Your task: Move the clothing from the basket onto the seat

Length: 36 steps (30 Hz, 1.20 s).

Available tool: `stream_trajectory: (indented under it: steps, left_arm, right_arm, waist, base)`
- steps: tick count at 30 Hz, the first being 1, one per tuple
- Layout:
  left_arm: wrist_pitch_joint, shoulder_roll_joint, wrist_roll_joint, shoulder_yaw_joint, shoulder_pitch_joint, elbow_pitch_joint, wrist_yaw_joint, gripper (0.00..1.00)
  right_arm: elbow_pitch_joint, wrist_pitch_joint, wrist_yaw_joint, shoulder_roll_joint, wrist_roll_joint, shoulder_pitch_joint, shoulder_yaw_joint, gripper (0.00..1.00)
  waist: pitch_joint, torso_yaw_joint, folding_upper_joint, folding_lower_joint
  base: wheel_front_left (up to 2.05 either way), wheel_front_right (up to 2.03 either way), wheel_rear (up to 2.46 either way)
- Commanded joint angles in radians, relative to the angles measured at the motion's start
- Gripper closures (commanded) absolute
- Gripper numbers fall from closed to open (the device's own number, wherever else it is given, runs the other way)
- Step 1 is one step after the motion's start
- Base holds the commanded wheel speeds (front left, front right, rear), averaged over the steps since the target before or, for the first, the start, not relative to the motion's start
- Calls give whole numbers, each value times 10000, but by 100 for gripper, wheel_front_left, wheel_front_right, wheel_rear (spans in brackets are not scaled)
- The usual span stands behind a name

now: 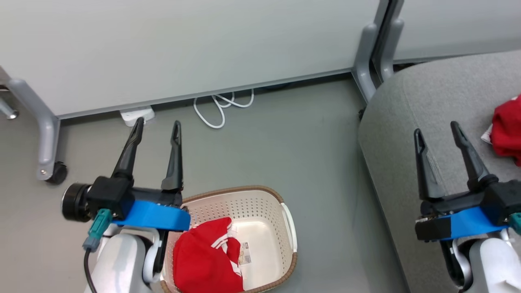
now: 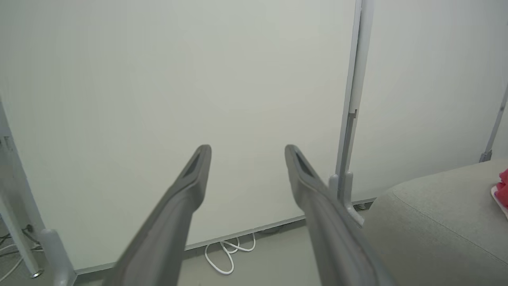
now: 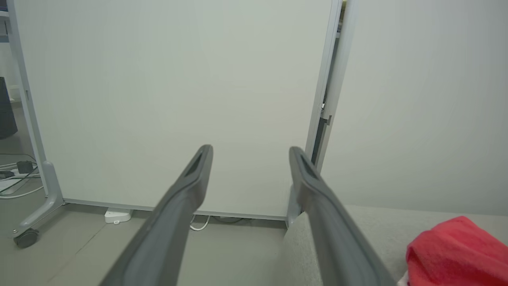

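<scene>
**Both Arms Raised, Jaws Spread Wide**

Left gripper [image 1: 158, 122]: lower left of the head view. Its two long dark fingers point up and lean slightly right, tips well apart. A blue left collar [image 1: 156, 215] joins it to the pale left forearm [image 1: 118, 260]. A teal connector [image 1: 97, 228] with a black cable [image 1: 87, 266] hangs at the wrist.

Right gripper [image 1: 436, 128]: lower right. Its fingers point up and lean slightly left, equally spread. It sits on a blue right collar [image 1: 468, 224] above the pale right forearm [image 1: 488, 264].

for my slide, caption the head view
Left gripper and right gripper open; red clothing in the basket, more on the seat.
</scene>
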Motion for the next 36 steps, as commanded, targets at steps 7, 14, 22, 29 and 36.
stream_trajectory:
  steps: [7, 14, 22, 29, 36]
  left_arm:
    - [-28, -301, 307, 805, 918, -239, -325, 0]
    - [-28, -491, 465, 1065, 1662, -179, -527, 0]
    - [-28, -554, 465, 1259, 2211, -87, -621, 0]
    - [-28, -562, 296, 1273, 2344, -2, -658, 0]
    - [-28, -565, 301, 1294, 2347, 51, -680, 0]
  right_arm:
    - [70, -8, 1, 385, 447, 752, 49, 0]
    - [413, -8, 1, 538, 426, 1390, 125, 0]
    - [672, -6, 1, 670, 492, 1793, 113, 0]
    - [805, -6, 1, 757, 517, 1898, 122, 0]
    - [819, -8, 1, 814, 524, 1974, 167, 0]
  waist:
    - [-566, 520, -1, 2]
    - [-997, 684, -1, 2]
    - [-1246, 836, -1, 2]
    - [-1263, 924, -1, 2]
    - [-1235, 924, -1, 2]
  base:
    - [0, 0, 0]
    - [0, 0, 0]
    - [0, 0, 0]
    - [0, 0, 0]
    - [0, 0, 0]
